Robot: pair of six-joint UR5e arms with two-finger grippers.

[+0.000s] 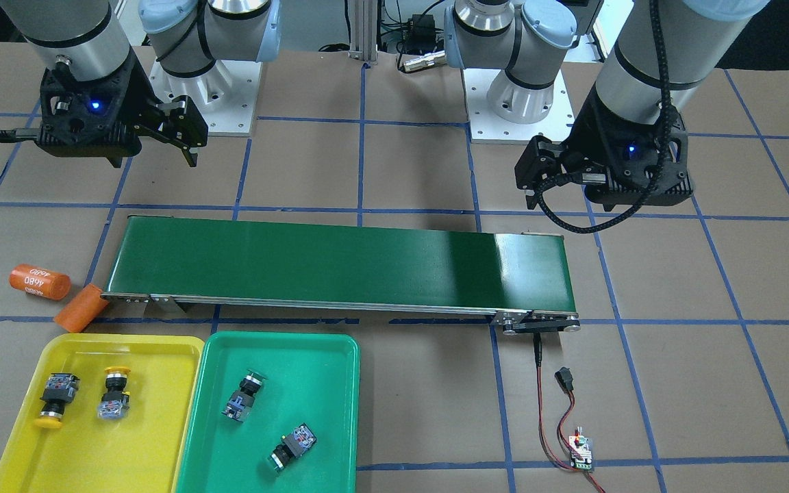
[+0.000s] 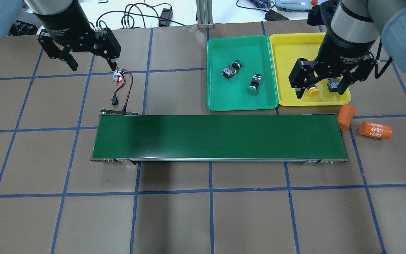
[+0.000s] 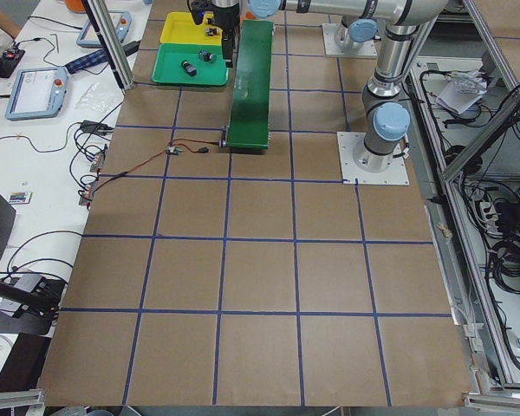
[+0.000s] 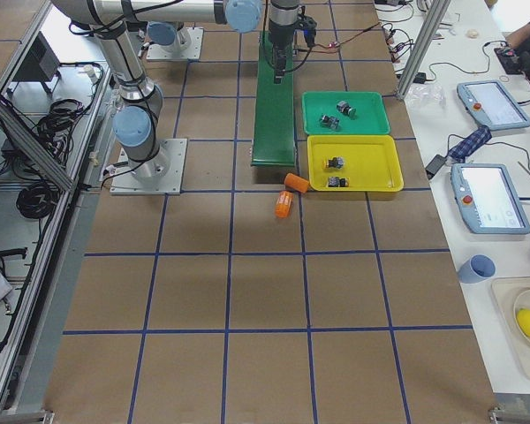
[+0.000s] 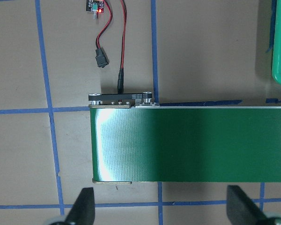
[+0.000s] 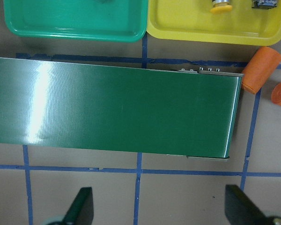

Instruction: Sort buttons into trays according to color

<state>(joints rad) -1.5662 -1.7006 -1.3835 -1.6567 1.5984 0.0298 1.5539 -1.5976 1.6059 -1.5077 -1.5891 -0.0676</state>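
The yellow tray [image 1: 117, 455] and the green tray [image 1: 329, 383] sit side by side, touching, in the lower left of the front-facing frame. Two yellow-capped push-buttons [image 1: 55, 398] [image 1: 114, 394] lie on their sides in the yellow tray, near each other but apart. Two green-capped push-buttons [image 1: 244, 397] [image 1: 292, 445] lie on their sides in the green tray, one toward its middle and one lower right.

The left gripper [image 2: 93, 66] hangs in the upper left of the overhead frame with its fingers spread wide and nothing between them. The right gripper [image 2: 319, 92] is spread just as wide and also holds nothing. In the overhead frame it overlaps the yellow tray, but the front-facing frame shows it at upper left, well apart from both trays.

The dark-green conveyor belt [image 1: 340, 263] runs across the middle of the frame. One orange cylinder [image 1: 81, 308] touches its left end (a second, marked 4680 [image 1: 40, 281], lies just beside it). A small circuit board [image 1: 581, 452] with red and black wires lies at lower right.
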